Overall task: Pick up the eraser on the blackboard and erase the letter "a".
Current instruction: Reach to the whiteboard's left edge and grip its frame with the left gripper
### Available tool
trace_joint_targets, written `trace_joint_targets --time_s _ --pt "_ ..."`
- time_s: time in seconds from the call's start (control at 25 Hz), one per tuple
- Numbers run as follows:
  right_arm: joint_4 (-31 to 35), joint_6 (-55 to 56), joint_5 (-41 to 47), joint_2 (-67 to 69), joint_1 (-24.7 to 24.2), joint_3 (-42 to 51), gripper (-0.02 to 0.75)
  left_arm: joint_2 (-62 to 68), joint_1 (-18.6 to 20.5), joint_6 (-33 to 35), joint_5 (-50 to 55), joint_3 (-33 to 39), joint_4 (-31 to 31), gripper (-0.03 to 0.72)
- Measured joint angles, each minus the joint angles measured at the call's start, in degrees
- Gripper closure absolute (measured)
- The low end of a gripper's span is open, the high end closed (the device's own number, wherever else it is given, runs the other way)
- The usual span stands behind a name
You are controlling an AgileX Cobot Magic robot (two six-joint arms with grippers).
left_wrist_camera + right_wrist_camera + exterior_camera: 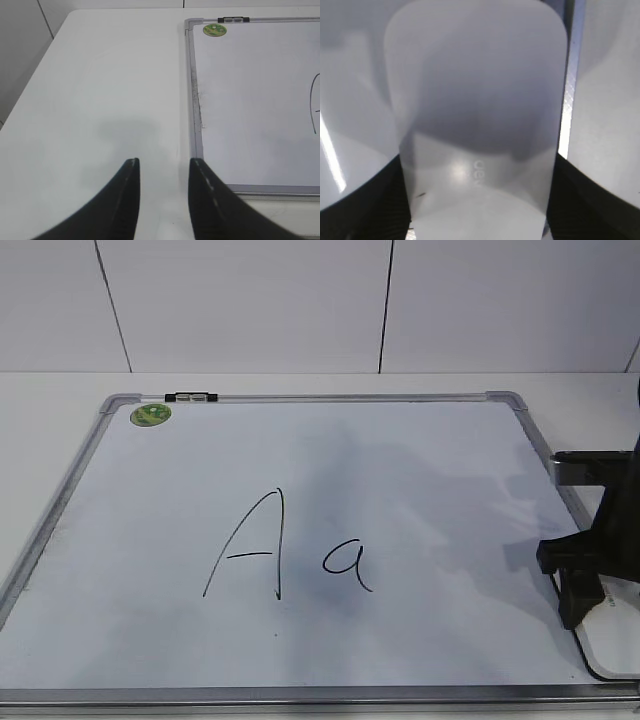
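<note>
White glossy plastic fills my right wrist view: the eraser (pixel 477 115) lies straight between my right jaws, whose dark pads flank its two long sides low in the frame. They already press on it. From the outside camera the eraser (pixel 612 635) sits at the near right corner of the blackboard (pixel 400 455), beside the grey frame, and my right gripper (pixel 585 585) hangs directly over it, arm coming in from the right edge and pointing down. To do this pick well, I judge I should keep pressing evenly on the long sides, low enough that the slick shell cannot squirt out, then lift level so the dark underside stays flat for wiping. The letter "a" (pixel 347 565) waits mid-board, just right of the capital A (pixel 250 545), which I must not smear. My left gripper (pixel 162 172) rests out over the bare desk (pixel 100 90) left of the board, jaws parted and holding nothing.
</note>
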Motion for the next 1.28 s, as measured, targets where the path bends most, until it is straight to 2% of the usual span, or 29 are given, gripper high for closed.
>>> trace_joint_targets --time_s 0.4,0.88,1.28 --pt "0.45 0.0 0.49 0.03 0.0 -0.6 0.197 0.0 0.0 0.0 0.0 0.0 0.0 0.452" --pt "2.35 -0.24 8.99 0.26 0.09 -11.74 0.197 0.0 0.0 0.0 0.0 0.0 0.0 0.452" --pt "3.99 -3.12 11.8 0.26 5.12 -12.52 0.197 0.0 0.0 0.0 -0.1 0.0 -0.88 0.452"
